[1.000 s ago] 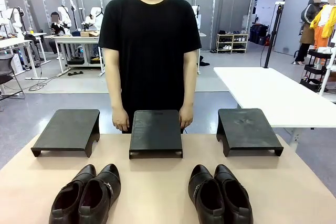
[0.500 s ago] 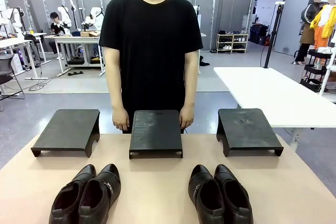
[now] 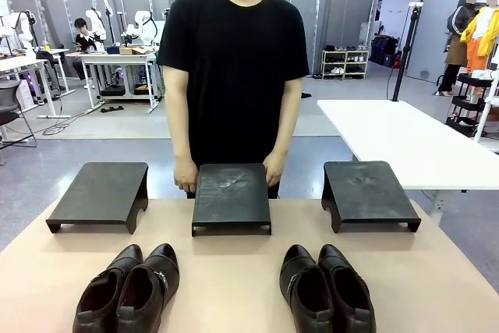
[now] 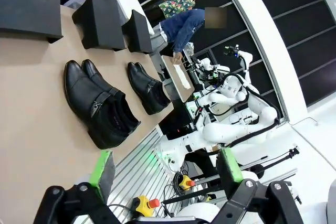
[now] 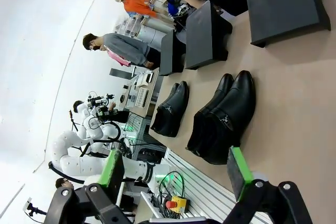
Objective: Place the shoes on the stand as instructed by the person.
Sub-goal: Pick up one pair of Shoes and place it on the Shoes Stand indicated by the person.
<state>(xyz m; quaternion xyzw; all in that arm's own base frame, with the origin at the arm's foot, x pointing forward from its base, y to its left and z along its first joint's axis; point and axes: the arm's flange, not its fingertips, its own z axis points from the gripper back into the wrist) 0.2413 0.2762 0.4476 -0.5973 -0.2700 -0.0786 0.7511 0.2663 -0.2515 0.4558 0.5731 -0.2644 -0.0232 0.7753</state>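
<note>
Two pairs of shoes [image 4: 100, 106] lie ahead of our wide, empty left gripper [image 4: 167, 167] and right gripper [image 5: 175, 171], seemingly awaiting the person's [image 3: 234, 76] cue.

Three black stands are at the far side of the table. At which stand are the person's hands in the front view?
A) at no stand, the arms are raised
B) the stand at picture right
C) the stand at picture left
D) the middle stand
D: the person's hands are at the two far corners of the middle stand, one on each side.
</note>
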